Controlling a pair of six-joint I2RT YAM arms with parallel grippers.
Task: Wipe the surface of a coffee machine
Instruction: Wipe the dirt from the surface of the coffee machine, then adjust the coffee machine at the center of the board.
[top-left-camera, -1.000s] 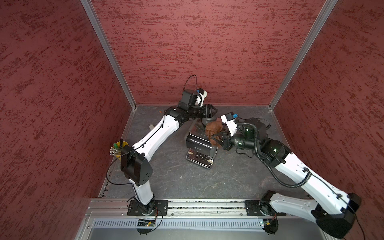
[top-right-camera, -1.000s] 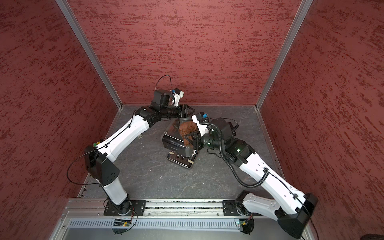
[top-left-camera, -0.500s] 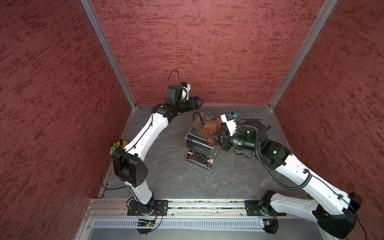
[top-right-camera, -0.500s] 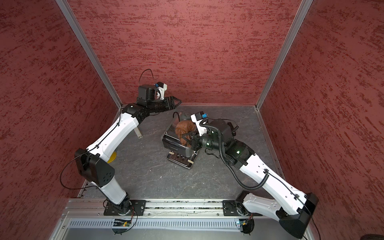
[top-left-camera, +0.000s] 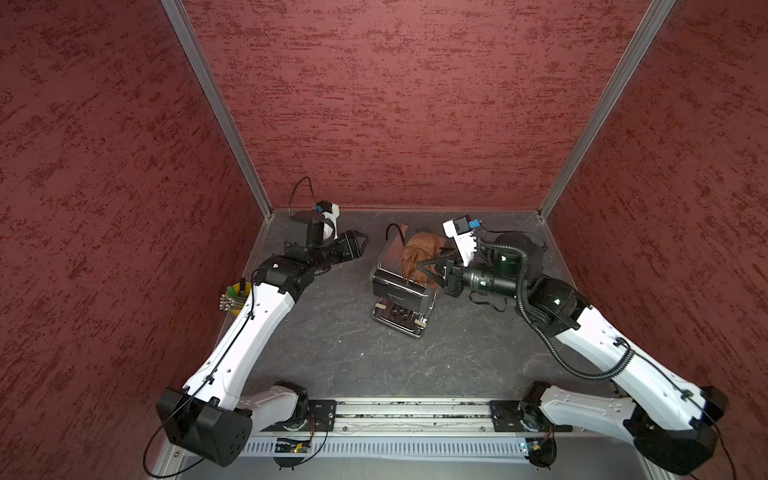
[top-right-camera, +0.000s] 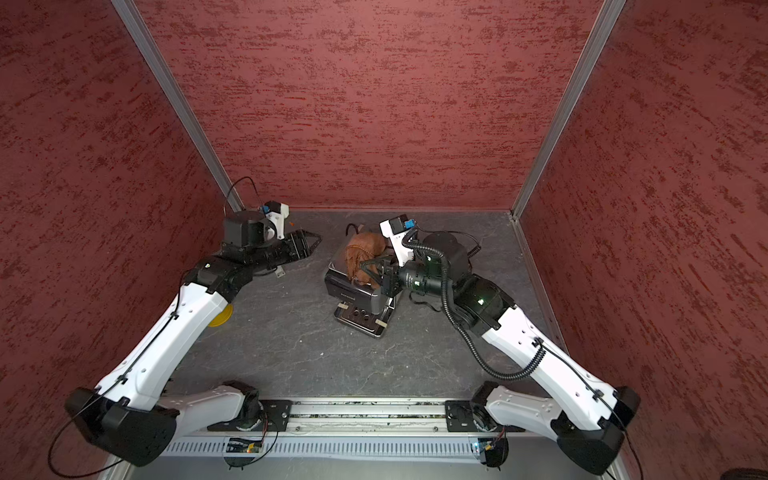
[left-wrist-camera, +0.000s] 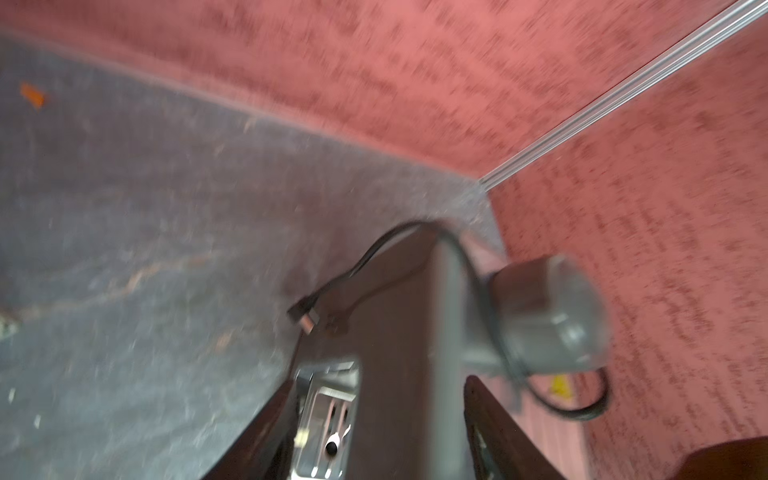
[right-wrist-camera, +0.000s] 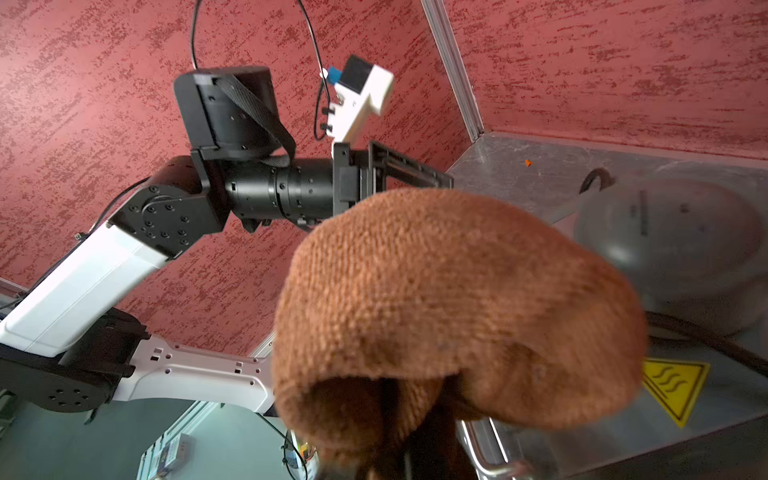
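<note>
Probably mid-wipe: right gripper (top-left-camera: 426, 272) pinches the brown cloth (top-left-camera: 417, 249) against the coffee machine (top-left-camera: 399, 291) top, while left gripper (top-left-camera: 361, 246) hangs open and empty alongside.

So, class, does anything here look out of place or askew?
The coffee machine sits skewed, not square to the walls, its cord trailing across its top. A tiny orange scrap lies on the table near the back wall.

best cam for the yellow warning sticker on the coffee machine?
Right wrist: the yellow warning sticker is sharp and close on top of the coffee machine, beside the brown cloth. Left wrist shows the sticker small and blurred. In both top views I cannot make it out.
</note>
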